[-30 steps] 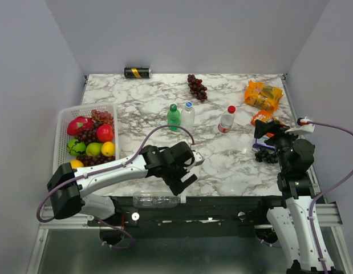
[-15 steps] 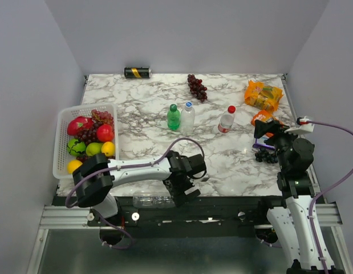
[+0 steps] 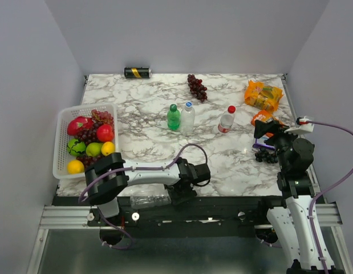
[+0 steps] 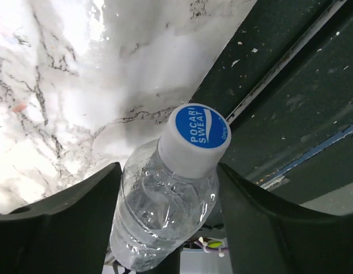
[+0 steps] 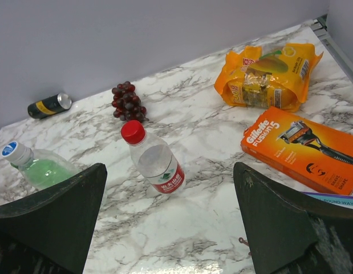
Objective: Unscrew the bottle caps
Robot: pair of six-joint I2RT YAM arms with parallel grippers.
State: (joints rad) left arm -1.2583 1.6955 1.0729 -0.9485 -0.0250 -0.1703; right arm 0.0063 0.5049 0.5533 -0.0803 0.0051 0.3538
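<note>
**Left pincer.** The longer clear bottle lies on its side in the dark frame channel just below the near edge of the table. It sits directly between the fingers of the left pincer. Its white-and-blue cap is on and projects beyond the fingertips. The pincer is partly closed. One finger bears on one side of the bottle's shoulder, and the other finger bears on the opposite side. The pincer grips the bottle body, not the cap.

**Right pincer.** The right pincer hangs over the right side of the table with its fingers spread wide. It holds nothing and touches nothing. The red-label bottle stands upright ahead of it, in line with the gap between the fingers but well apart from them. Its red cap is on.

**Mid-table.** The green bottle and the clear bottle stand upright, just beside each other, to the left of the red-label bottle. Both are capped and well apart from either pincer.

**Far edge.** A black-and-gold can lies on its side against the back wall.
</note>
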